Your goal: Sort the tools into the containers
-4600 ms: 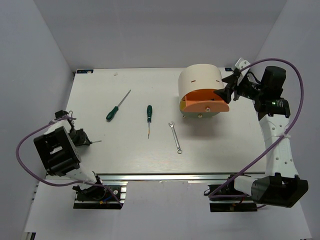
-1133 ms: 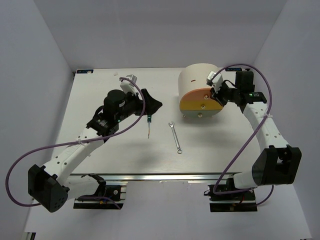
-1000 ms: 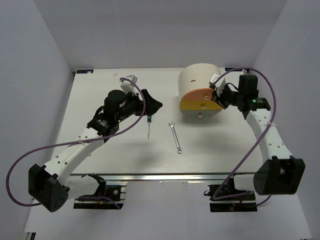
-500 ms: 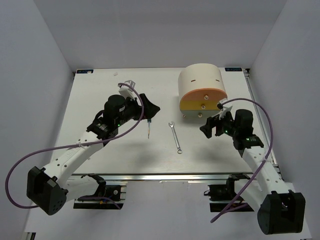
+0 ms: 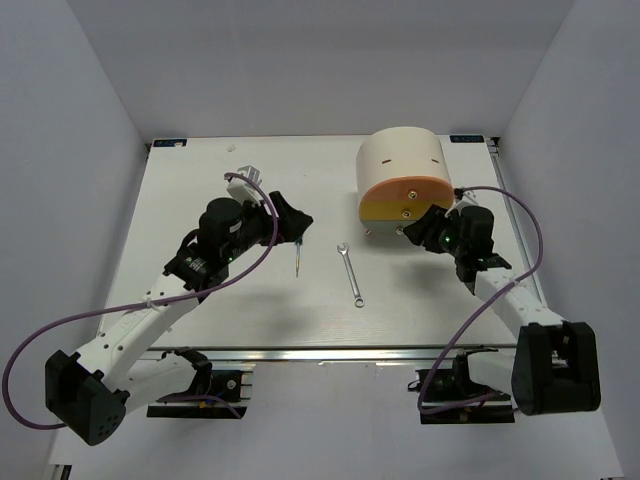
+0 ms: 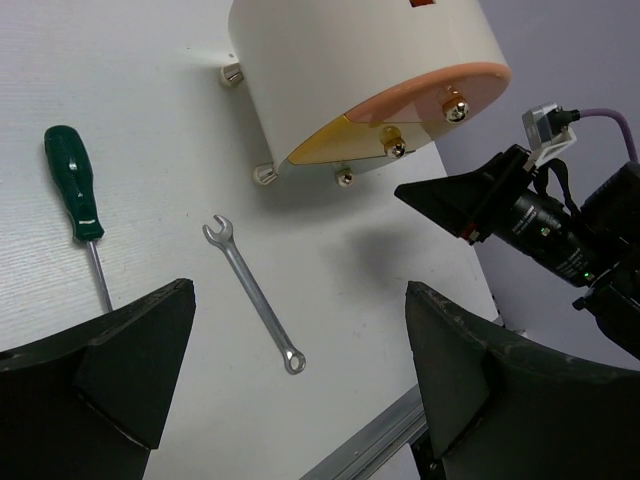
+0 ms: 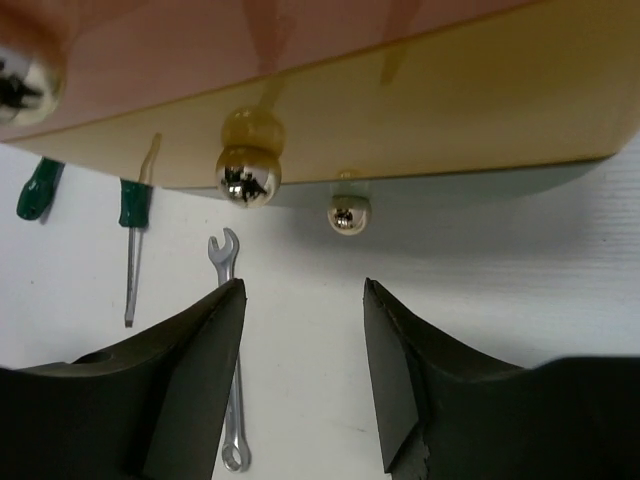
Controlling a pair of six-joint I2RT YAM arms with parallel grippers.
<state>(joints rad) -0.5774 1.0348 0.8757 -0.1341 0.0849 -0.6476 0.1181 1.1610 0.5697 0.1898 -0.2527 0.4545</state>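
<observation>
top view: screwdriver [image 5: 298,256] handle hidden under left gripper [image 5: 296,220], only the shaft shows | right wrist: container [image 7: 400,90] cut off by top edge; green handle [image 7: 33,190] at left edge part-hidden behind it, tool type unclear | leftmost stud [image 7: 18,85] blurred

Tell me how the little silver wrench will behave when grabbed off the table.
The wrench looks like thin solid metal: probably stiff and light. It lies flat on the smooth table, so it would likely skid, not roll, when pushed. Its low, shiny shank may slip from a pinch.
</observation>
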